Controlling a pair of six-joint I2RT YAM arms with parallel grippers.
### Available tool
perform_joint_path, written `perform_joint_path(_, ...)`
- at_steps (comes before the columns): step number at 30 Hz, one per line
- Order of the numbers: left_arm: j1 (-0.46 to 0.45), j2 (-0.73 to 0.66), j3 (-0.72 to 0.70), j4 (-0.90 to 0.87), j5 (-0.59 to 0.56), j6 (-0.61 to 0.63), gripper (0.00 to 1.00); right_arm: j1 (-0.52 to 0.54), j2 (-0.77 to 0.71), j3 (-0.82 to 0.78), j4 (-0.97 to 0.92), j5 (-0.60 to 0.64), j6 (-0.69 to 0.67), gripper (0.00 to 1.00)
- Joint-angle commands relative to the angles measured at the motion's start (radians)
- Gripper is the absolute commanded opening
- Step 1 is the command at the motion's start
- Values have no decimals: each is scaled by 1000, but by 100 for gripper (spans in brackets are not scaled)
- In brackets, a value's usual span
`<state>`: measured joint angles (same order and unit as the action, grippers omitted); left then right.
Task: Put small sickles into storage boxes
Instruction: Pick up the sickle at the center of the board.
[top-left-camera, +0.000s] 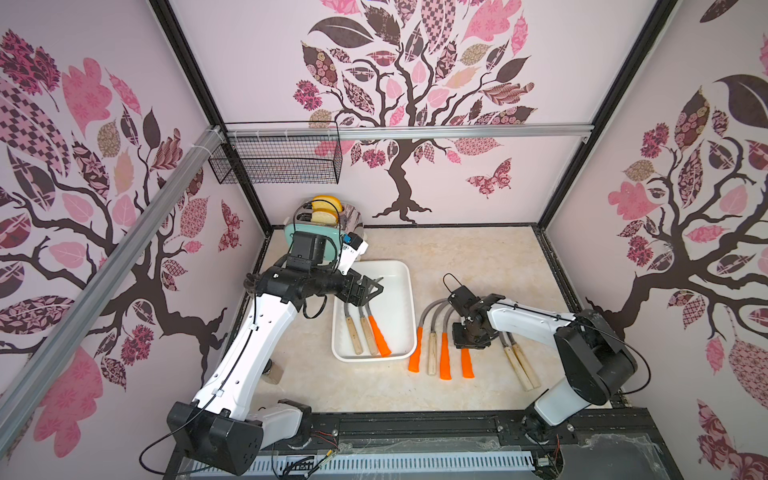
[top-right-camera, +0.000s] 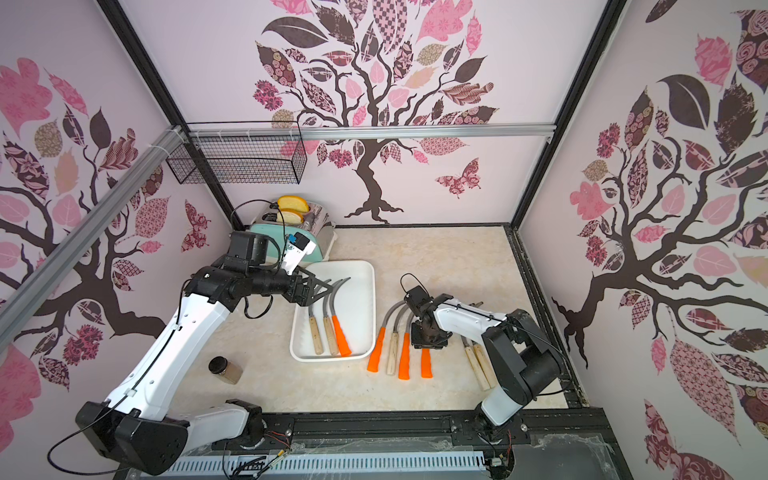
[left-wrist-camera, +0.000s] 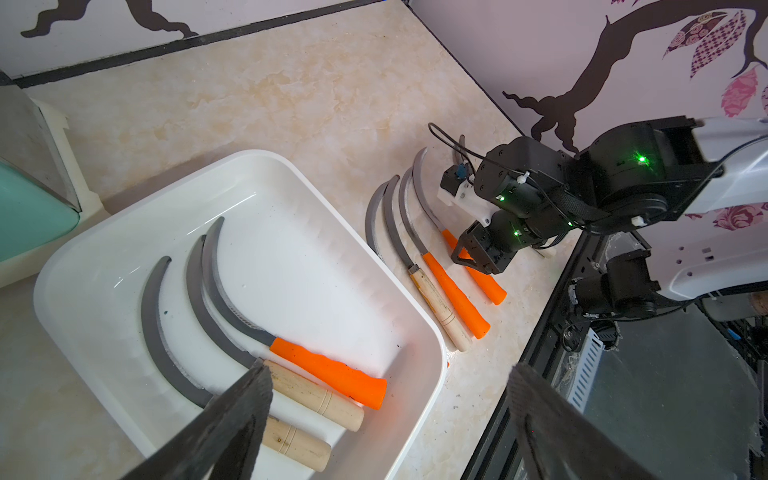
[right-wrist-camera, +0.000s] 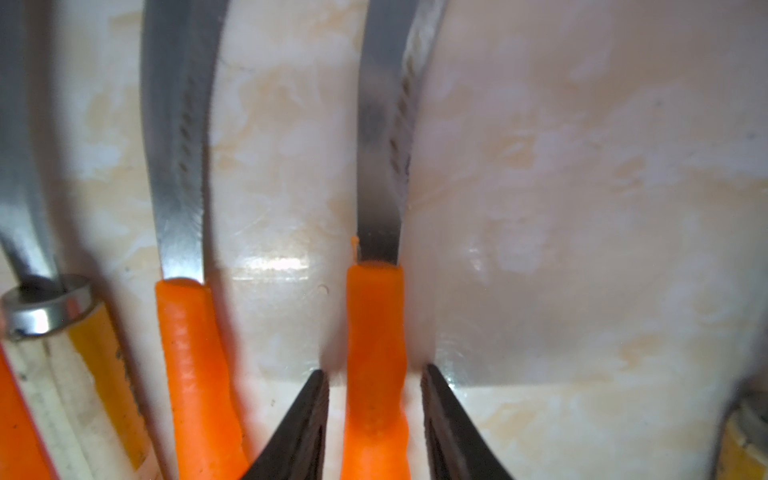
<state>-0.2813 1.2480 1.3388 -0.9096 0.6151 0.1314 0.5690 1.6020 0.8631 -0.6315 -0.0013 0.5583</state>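
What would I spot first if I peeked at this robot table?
Probably the row of sickles lying on the table beside the white tray, which already holds three more sickles. The right gripper sits low over one bright orange handle, a finger on either side. The big pink tree stickers on the walls stand out too.

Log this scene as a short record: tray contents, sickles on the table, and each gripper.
storage: white tray holding three sickles, two wooden-handled, one orange-handled
table: six sickles lying outside the tray, three orange-handled, three wooden-handled
left gripper: open, over the tray, holding nothing
right gripper: open, jaws either side of an orange handle, not yet closed on it
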Motion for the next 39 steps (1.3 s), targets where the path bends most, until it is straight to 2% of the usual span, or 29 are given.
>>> perform_joint_path(1,-1,5,-11,-36,50,23,93,8,46,-69,-54,-41,22,39)
perform_joint_path(6,-1,40,9,-155,123,127,93,10,60,-81,-34,-47,31,37)
perform_joint_path(10,-2,41,-5,-177,112,157,93,9,74,-82,-22,-52,33,35)
perform_joint_path(13,-3,38,-10,-180,98,167,93,9,88,-84,-15,-58,29,29)
perform_joint_path(20,-2,40,1,-175,76,169,93,10,98,-75,-12,-52,32,24)
perform_joint_path(30,-3,47,21,-152,68,145,93,9,98,-43,-23,-55,13,9)
perform_joint_path(39,-2,40,26,-139,52,133,93,8,45,13,-57,-48,7,3)
